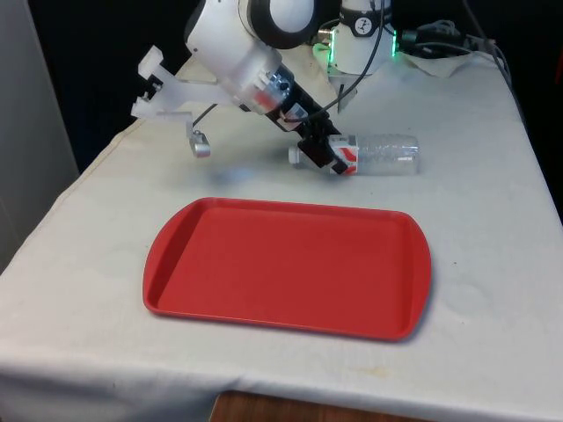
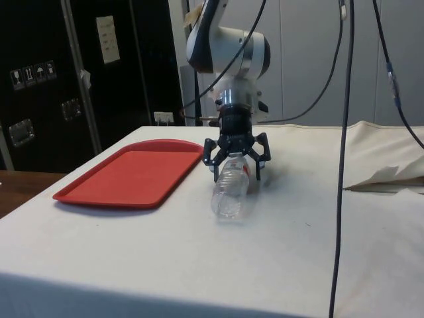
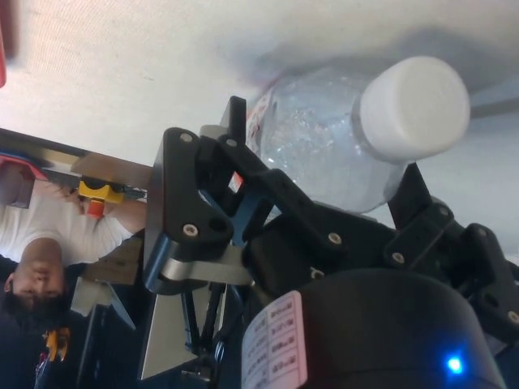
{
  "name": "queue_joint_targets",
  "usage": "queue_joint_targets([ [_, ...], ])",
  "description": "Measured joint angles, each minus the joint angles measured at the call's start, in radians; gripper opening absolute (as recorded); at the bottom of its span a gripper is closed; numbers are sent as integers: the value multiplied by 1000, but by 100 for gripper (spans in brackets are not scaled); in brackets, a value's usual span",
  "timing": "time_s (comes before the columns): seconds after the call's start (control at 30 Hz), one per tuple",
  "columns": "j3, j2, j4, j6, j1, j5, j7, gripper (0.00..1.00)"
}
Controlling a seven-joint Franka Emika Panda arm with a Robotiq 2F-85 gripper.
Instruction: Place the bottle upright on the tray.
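From the front, the black two-finger gripper (image 1: 322, 151) covers the neck end of the clear plastic bottle with a white cap and red-and-white label (image 1: 378, 155), but the cap shows to the left of the gripper there. The bottle lies on its side on the white tablecloth (image 1: 493, 264), just beyond the red plastic tray (image 1: 290, 268). The fingers (image 2: 211, 156) straddle the bottle's shoulder, spread wide; whether they press it I cannot tell. A person (image 3: 32, 267) stands past the table's edge.
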Motion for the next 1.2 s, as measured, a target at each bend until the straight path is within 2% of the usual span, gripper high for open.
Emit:
queue_joint_targets([
  [0.47, 0, 1, -3, 1, 0, 36, 1, 100],
  [1.13, 0, 1, -11, 0, 3, 36, -2, 100],
  [1.17, 0, 1, -11, 0, 3, 36, -2, 98],
  [1.2, 0, 1, -11, 0, 3, 36, -2, 86],
])
